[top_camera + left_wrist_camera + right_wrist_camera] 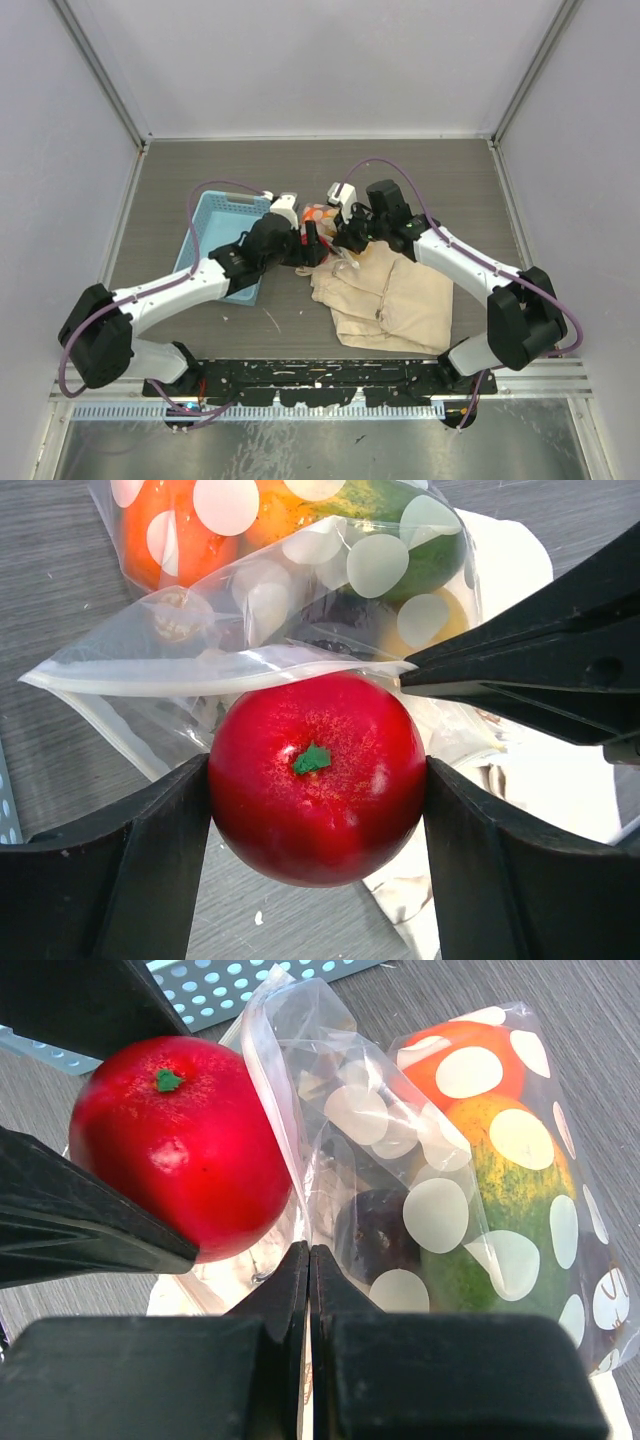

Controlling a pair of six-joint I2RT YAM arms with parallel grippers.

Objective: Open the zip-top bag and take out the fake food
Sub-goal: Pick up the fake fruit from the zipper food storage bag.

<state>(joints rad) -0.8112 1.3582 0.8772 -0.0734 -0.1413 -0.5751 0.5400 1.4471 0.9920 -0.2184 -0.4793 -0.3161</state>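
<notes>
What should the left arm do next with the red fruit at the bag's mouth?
Probably draw the left gripper straight back, taking the red fruit clear of the bag. Its fingers press both sides of the fruit, which sits at the open mouth, and the right gripper pinches the bag's lip, so the bag should stay put.

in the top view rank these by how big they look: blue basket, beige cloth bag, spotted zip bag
1. beige cloth drawstring bag
2. light blue plastic basket, partly hidden
3. clear spotted zip-top bag, mostly hidden
</notes>
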